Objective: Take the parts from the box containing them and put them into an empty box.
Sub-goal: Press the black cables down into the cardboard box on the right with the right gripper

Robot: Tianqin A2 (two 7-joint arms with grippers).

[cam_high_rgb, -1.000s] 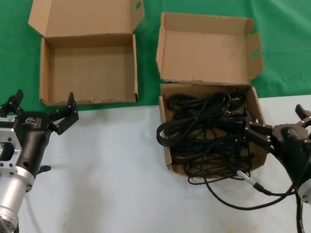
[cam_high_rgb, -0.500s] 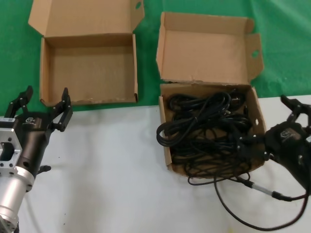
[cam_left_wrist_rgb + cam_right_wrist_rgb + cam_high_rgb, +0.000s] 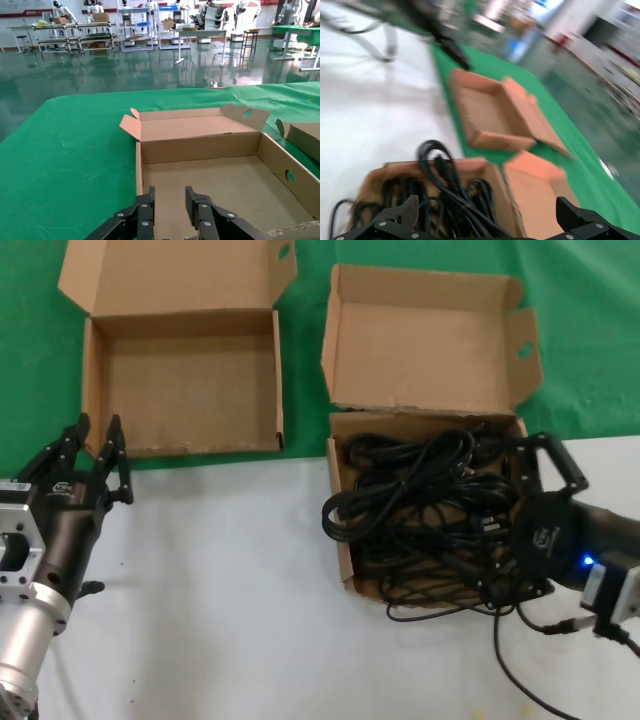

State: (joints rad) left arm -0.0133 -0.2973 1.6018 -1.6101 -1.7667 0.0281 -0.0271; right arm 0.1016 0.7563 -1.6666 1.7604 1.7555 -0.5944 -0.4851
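The parts [image 3: 430, 500] are black power cords tangled in the box containing them [image 3: 343, 565], which sits at centre right with its lid [image 3: 420, 340] standing open. One loop hangs over its left wall. My right gripper [image 3: 505, 520] is over this box's right wall and faces the cords, open and holding nothing. In the right wrist view the cords [image 3: 445, 195] lie just ahead of the right gripper [image 3: 487, 205]. The empty box [image 3: 180, 380] stands at the back left. My left gripper [image 3: 98, 425] is at its front left corner, open with a narrow gap. The left wrist view looks over the left gripper [image 3: 170, 192] into the empty box [image 3: 210, 175].
The cord box straddles the line between the green cloth [image 3: 30, 360] and the white table [image 3: 220, 590]. My own black cable with a metal tip [image 3: 560, 625] trails on the white surface in front of the right arm.
My right gripper has swung in from the right and now sits over the cord box's right wall. My left gripper has barely moved, and its fingers show closer together.
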